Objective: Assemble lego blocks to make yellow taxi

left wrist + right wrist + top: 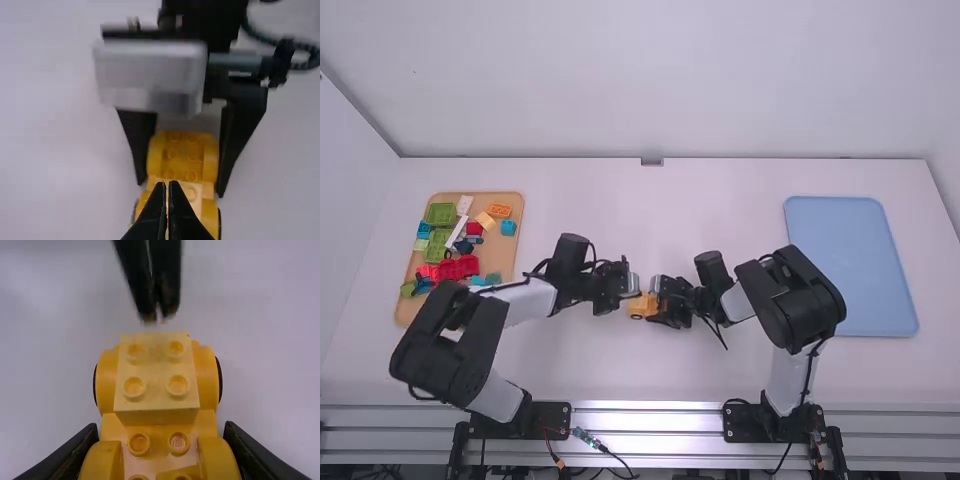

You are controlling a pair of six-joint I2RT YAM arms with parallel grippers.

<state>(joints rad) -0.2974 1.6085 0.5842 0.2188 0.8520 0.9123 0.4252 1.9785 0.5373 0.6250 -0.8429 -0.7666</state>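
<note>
The glossy yellow taxi [156, 440] has bulging fenders and round studs, a paler, square-edged four-stud block [157, 394] on top. Mid-surface [620, 372], the right claw [654, 303] pinches its sides; the left claw [634, 288], fingers together on nothing, is beside it. Well apart: tan tray [407, 308] left, round-cornered blue tray [850, 270] right.
</note>
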